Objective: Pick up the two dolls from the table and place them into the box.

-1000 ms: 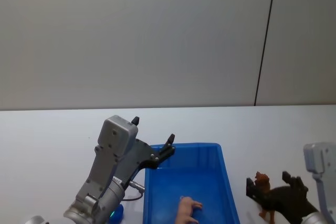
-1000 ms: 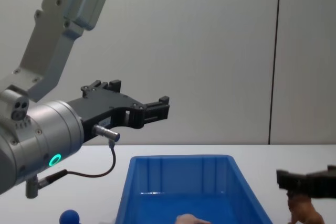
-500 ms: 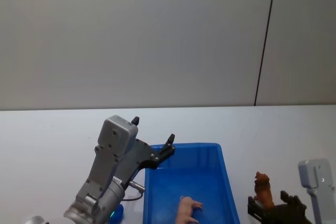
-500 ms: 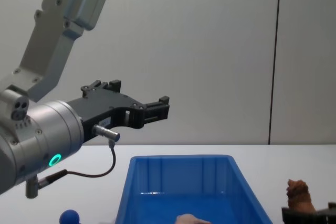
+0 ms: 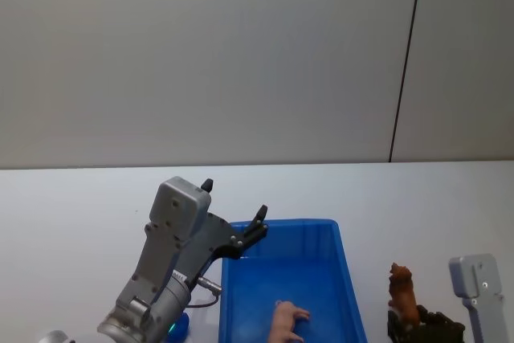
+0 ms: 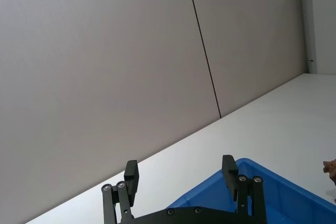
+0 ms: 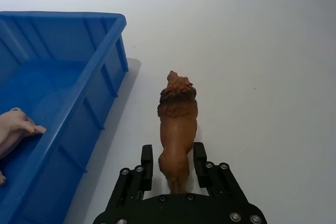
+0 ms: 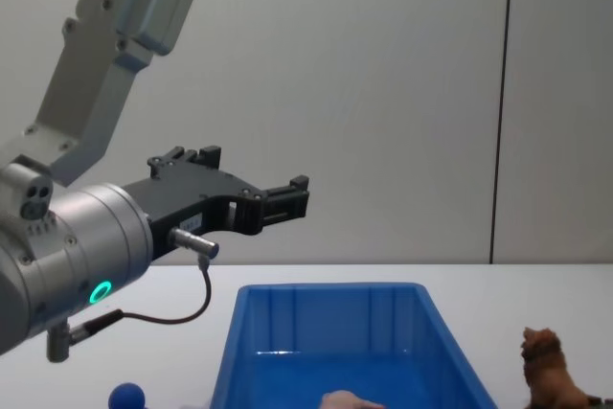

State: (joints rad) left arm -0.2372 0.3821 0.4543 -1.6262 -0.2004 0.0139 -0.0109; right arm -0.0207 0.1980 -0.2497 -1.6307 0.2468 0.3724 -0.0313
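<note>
Behind your work you have a plain grey wall [image 5: 201, 62], evenly lit, with one thin dark vertical seam [image 5: 405, 62] right of centre, running down to the white table [image 5: 72, 198].

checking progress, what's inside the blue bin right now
A pale pink doll lies on the floor of the bin. The bin's near end is cut off from view, so more could be there. The lion stands outside.

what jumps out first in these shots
A big blue box holds a pale pink doll. Right of it a brown lion doll stands on the table, the right gripper at its hindquarters. The open left gripper hangs high above the box's far left corner.
</note>
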